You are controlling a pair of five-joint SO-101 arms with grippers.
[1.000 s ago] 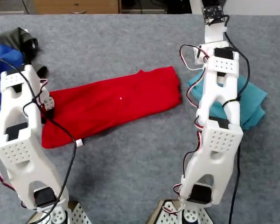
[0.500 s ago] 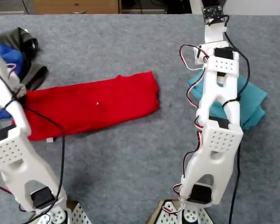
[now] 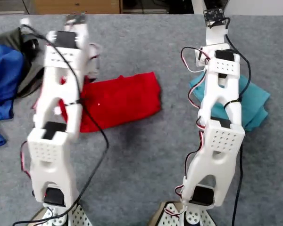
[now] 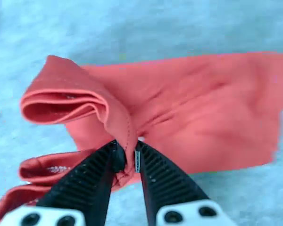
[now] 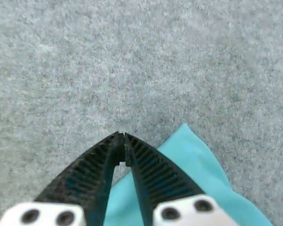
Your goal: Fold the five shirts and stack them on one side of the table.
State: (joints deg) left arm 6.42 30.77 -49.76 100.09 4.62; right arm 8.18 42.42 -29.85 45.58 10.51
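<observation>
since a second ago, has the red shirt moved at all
Yes. The red shirt slid left, away from the teal shirt, which stayed put, and its left end is now pinched and doubled over in the left tool.

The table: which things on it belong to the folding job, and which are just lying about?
Part of the job:
red shirt, pinched by the left gripper
teal shirt, on the right side
blue shirt and dark garment, heaped at the far left
right gripper, shut, holding nothing

Just there:
grey table covering
wooden drawers beyond the table
</observation>
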